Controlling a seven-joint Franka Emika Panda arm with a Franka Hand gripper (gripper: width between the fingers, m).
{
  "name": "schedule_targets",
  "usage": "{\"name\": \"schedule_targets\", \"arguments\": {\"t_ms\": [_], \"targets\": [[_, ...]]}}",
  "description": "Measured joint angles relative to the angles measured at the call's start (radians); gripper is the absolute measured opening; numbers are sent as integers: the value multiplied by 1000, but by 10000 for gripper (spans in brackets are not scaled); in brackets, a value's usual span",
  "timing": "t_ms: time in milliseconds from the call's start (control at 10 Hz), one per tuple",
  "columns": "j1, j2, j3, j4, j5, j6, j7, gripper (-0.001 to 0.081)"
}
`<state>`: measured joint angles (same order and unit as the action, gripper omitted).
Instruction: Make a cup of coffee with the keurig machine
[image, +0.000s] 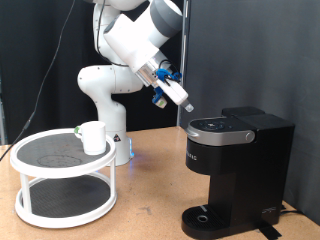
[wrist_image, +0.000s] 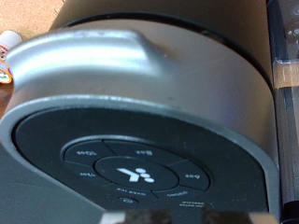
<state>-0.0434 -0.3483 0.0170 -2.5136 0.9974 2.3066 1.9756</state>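
Keurig machine (wrist_image: 140, 121) lid and its button ring fill your wrist view; your claw (image: 184, 101) hovers just above that lid, and it is shut. You seem to be working the lid or buttons. One machine, one cup (image: 93, 137), well off on the white stand (image: 62, 195) on the tabletop (image: 150, 210).

A brown wooden table (image: 150, 215) carries three things. A white two-tier round rack (image: 62, 180) stands at the exterior view's left, the keurig machine (image: 235, 175) at its right, and the robot's white base (image: 118, 148) behind, between them.
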Motion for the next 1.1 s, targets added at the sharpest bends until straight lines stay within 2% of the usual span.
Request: {"name": "schedule_targets", "arguments": {"t_ms": [300, 400, 800, 1000, 1100], "targets": [[-12, -46, -34, -52, 61, 3, -7, 0], [-17, -76, -60, -75, 64, -34, -7, 0], [-76, -172, -162, -110, -97, -302, -10, 0], [-97, -235, -193, -135, -119, -352, -21, 0], [-97, -232, -193, -135, -119, -351, -21, 0]]}}
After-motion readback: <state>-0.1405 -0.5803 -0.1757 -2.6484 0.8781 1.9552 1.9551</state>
